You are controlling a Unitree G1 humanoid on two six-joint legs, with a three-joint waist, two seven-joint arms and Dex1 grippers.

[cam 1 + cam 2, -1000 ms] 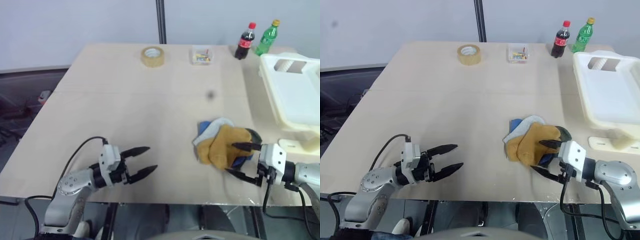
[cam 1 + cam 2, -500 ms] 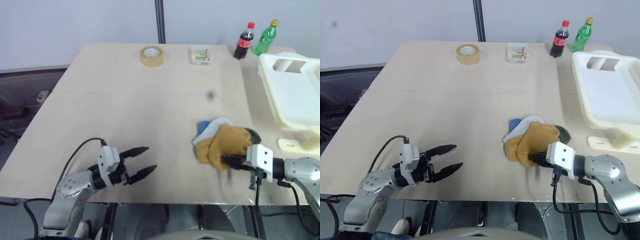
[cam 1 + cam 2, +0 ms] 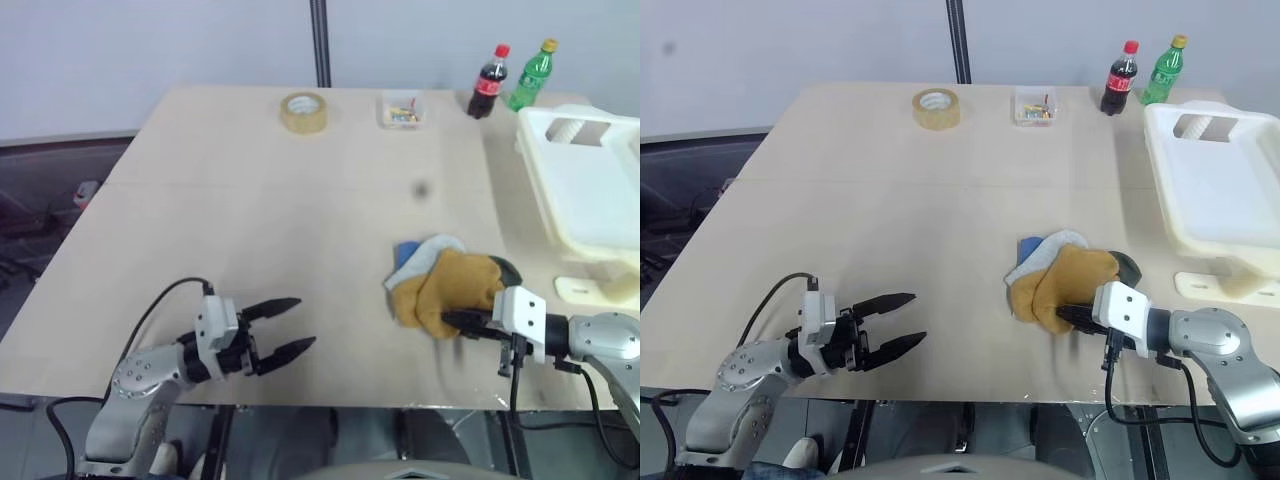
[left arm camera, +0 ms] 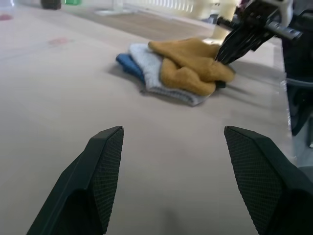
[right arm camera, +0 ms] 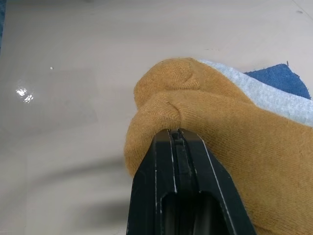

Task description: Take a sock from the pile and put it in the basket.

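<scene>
Right gripper (image 3: pixel 1068 316) pinched onto sock (image 3: pixel 1065 285) atop pile (image 3: pixel 1040 254); left gripper (image 3: pixel 902 320) spread wide. Basket (image 3: pixel 1220 190), bottles (image 3: pixel 1118 75), tape roll (image 3: pixel 937 108) well apart.

My head cameras look down over the table (image 3: pixel 250 200); both wrist cameras share the pile (image 4: pixel 181 68), the right closest

mustard sock (image 3: pixel 450 290) atop pile (image 3: pixel 425 262), near table front; cream basket (image 3: pixel 590 190) right.
</scene>
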